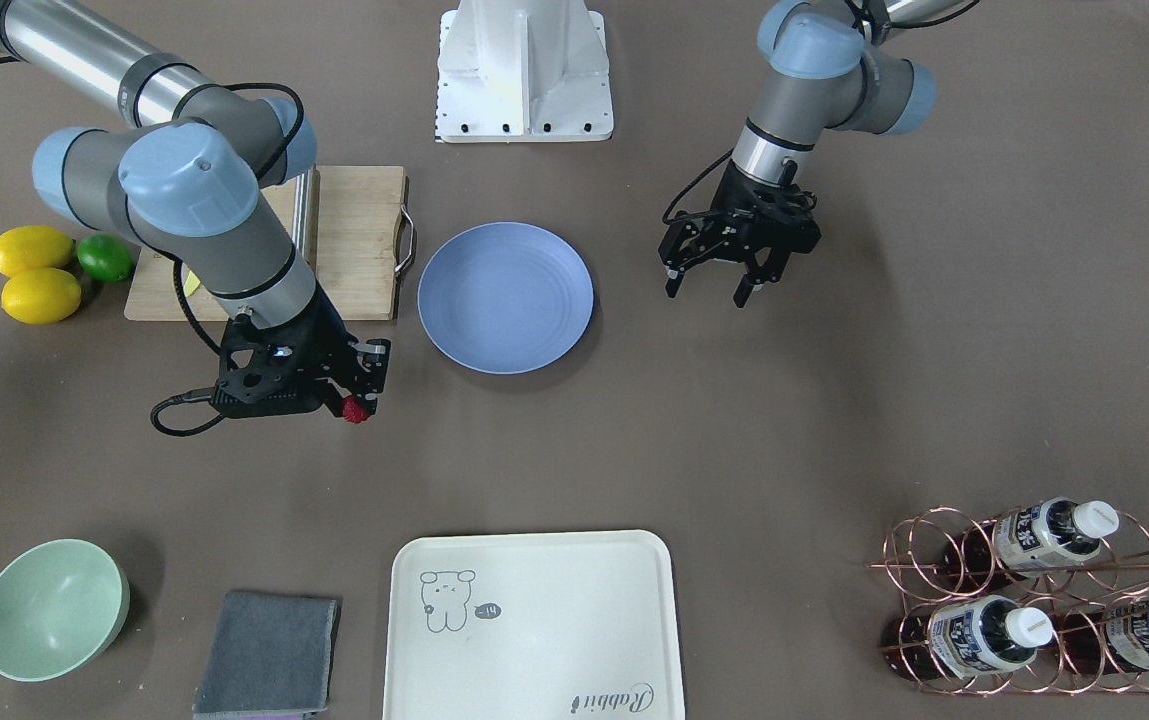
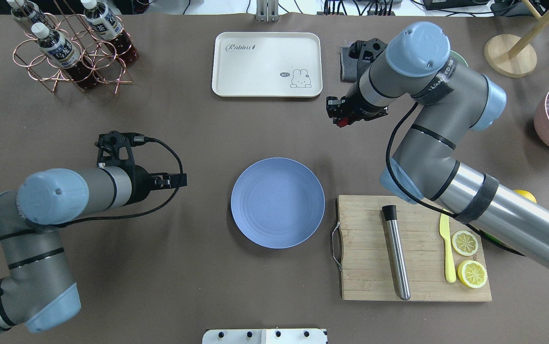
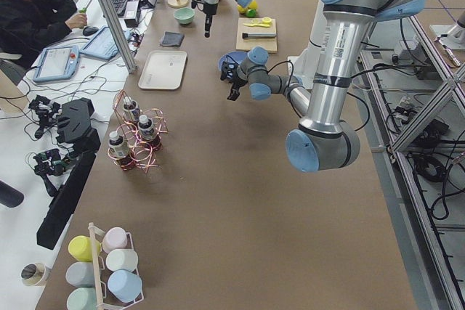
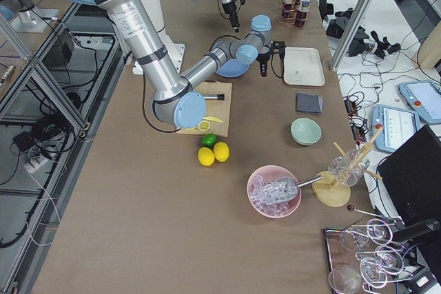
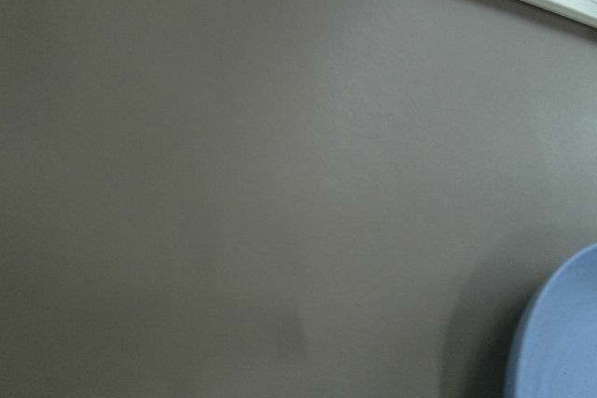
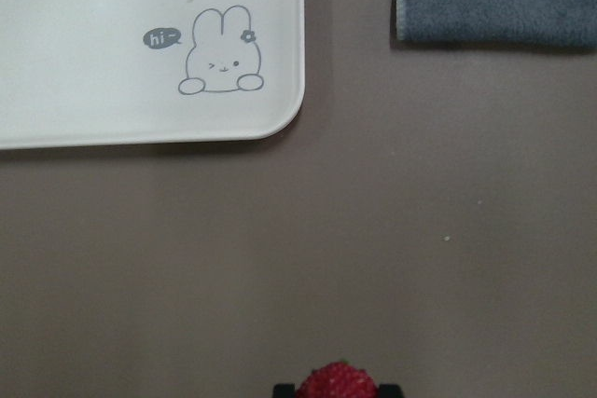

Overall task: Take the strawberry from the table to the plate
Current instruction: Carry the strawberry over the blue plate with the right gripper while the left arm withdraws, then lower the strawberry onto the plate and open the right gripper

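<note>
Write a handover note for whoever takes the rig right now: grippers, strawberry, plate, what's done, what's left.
Right gripper: shut on the strawberry, pinched between its fingers. It is not over the plate but off to one side, toward the cream tray.
Left gripper: open, empty, hovering on the plate's other side.
Plate: empty, mid-table.
Done: strawberry grasped. It looks lifted off the table, though the height is hard to judge.
Left: carry it over the plate, release, pull back.
</note>
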Action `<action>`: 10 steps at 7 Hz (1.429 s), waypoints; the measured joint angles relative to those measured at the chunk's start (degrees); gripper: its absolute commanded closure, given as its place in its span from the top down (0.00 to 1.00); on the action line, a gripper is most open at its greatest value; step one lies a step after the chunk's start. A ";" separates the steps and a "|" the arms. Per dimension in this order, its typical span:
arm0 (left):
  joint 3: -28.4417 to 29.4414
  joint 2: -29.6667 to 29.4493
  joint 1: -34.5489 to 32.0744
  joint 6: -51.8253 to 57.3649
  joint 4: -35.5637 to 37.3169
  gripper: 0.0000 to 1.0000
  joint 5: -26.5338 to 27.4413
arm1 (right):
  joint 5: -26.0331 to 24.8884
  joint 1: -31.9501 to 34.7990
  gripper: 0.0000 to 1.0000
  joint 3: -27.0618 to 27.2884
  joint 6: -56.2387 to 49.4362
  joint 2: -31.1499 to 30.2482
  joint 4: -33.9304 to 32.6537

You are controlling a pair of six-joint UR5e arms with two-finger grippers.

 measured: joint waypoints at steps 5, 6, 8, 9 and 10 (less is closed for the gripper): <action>1.10 3.61 -13.97 7.78 0.02 0.98 -13.22 | -11.97 -14.82 0.00 3.52 8.05 4.31 -7.12; 1.56 5.30 -16.17 12.62 0.00 0.98 -15.87 | -13.73 -16.76 0.00 3.21 8.33 4.94 -7.27; 2.51 8.48 -20.12 18.67 -0.23 0.98 -22.49 | -15.57 -19.31 0.00 2.58 8.93 5.66 -7.33; 2.74 9.03 -20.78 19.32 -0.31 0.98 -23.44 | -15.80 -19.93 0.00 2.04 9.00 5.93 -7.26; 2.95 9.26 -21.21 19.56 -0.32 0.98 -23.75 | -15.88 -20.28 0.69 1.28 9.00 6.21 -7.12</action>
